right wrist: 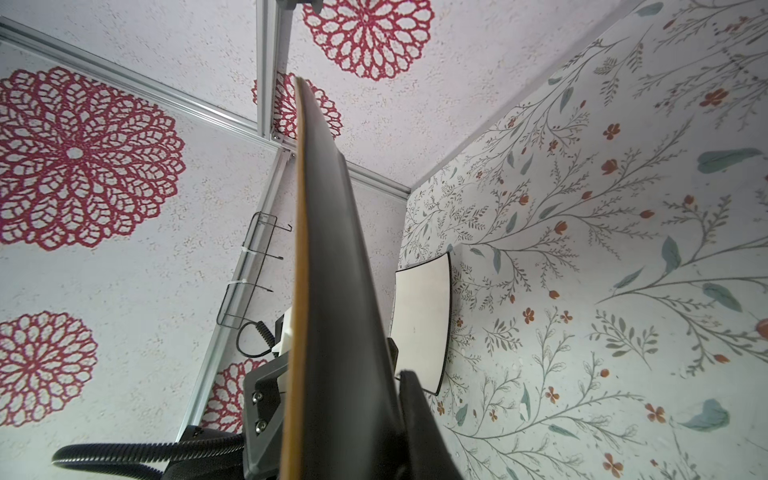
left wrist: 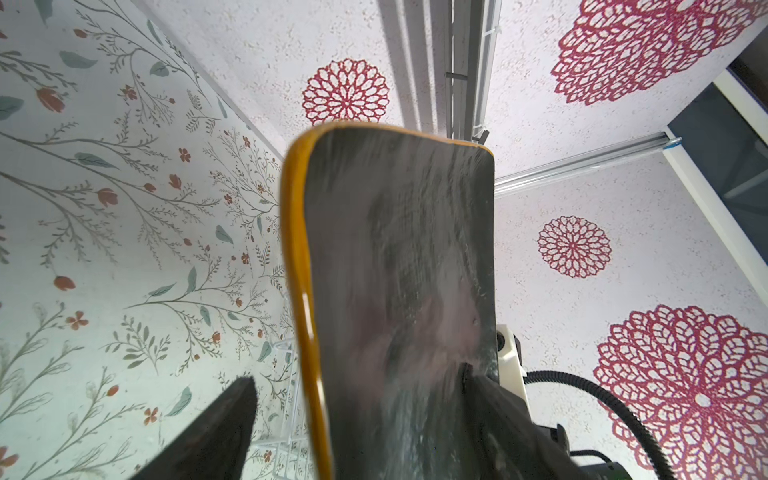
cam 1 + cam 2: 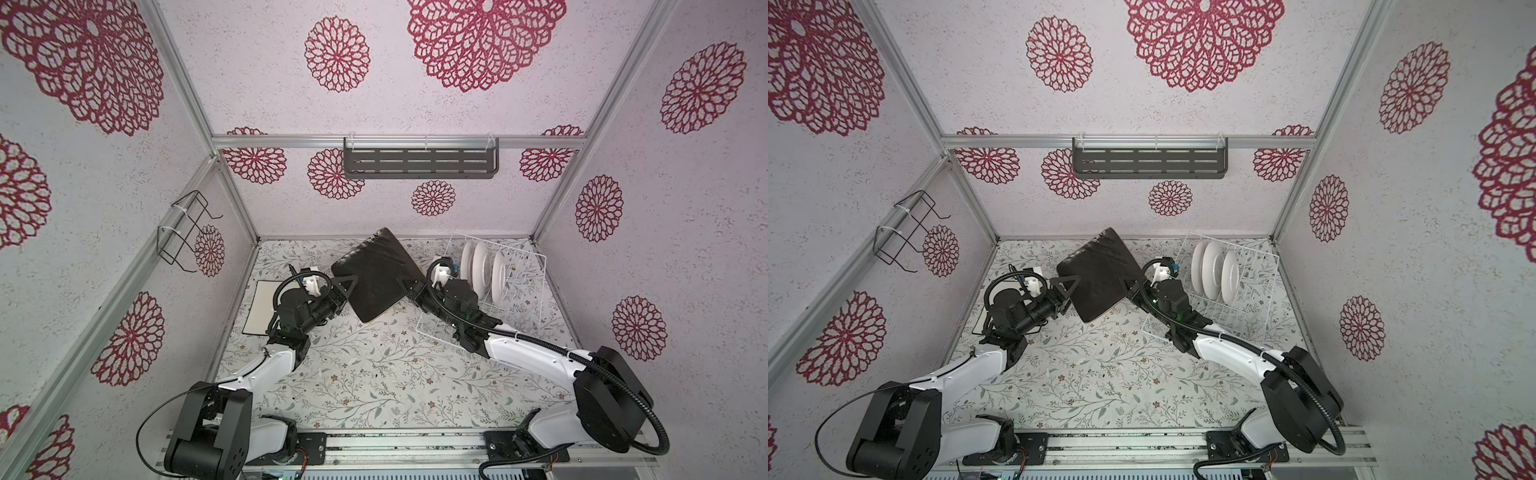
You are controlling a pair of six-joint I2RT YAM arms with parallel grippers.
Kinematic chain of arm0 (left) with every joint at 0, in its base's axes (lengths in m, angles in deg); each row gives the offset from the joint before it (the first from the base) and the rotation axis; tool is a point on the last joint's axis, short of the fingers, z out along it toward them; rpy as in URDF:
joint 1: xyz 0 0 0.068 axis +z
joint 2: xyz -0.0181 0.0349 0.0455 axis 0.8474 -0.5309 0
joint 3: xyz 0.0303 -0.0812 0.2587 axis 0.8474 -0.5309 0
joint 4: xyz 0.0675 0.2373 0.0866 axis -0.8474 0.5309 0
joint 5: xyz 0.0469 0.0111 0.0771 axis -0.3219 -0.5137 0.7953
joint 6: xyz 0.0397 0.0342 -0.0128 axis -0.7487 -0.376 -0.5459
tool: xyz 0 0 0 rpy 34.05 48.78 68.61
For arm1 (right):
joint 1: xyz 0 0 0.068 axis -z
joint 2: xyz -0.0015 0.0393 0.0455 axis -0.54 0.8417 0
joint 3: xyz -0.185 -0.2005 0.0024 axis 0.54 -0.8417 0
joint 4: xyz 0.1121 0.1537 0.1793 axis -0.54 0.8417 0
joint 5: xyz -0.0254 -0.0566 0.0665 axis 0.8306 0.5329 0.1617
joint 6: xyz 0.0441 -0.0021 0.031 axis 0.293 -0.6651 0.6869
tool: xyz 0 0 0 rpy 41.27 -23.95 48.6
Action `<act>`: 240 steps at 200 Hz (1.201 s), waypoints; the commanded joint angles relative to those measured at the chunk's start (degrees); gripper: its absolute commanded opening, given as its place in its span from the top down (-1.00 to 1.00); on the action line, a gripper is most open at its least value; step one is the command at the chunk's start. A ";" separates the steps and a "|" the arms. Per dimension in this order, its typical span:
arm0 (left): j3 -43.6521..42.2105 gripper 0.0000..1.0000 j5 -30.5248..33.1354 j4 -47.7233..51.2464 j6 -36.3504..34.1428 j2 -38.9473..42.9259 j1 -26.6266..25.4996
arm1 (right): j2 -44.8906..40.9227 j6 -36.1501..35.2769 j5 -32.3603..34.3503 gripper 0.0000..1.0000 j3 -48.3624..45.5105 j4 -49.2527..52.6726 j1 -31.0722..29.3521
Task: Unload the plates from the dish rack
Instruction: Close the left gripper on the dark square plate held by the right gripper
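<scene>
Black square plate (image 3: 374, 278) is up in the air over the floral table (image 3: 374, 374), tilted, bridging the gap between the two pincers.

Right pincer (image 3: 402, 286) is clamped on one edge of the plate. Its wrist view shows the plate edge-on, pinched between both fingers.

Left pincer (image 3: 351, 287) is at the opposite edge, jaws parted and straddling the rim. In its wrist view one finger (image 2: 216, 432) stands clear of the plate's amber edge. The other appears to lie against the dark face.

The dish rack (image 3: 519, 270) sits just behind the right pincer, past its wrist. Three round white plates (image 3: 484, 270) stand upright in the tines.

The white square plate (image 3: 262, 307), dark-edged, lies flat on the table behind the left pincer, partly under its arm.
</scene>
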 commanded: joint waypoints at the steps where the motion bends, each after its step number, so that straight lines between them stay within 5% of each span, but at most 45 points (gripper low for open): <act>1: 1.34 -0.46 -1.94 -4.03 1.04 -1.27 -0.47 | -3.08 4.01 -2.05 1.00 3.10 -16.71 0.55; 101: 1.26 0.10 -2.43 -5.09 2.53 -1.05 -0.51 | 0.24 5.78 -6.67 1.00 5.69 -18.66 1.08; 193: 2.22 1.00 -2.16 -5.57 3.43 -1.81 -0.43 | 1.41 6.63 -8.66 1.00 5.28 -20.03 2.84; 214: 2.30 1.00 -2.17 -5.32 3.32 -1.46 -0.43 | 1.25 6.49 -9.51 0.66 5.22 -20.33 3.34; 240: 2.79 1.00 -2.28 -4.65 3.33 -0.57 -0.12 | 0.49 6.65 -9.00 0.01 3.90 -21.04 4.13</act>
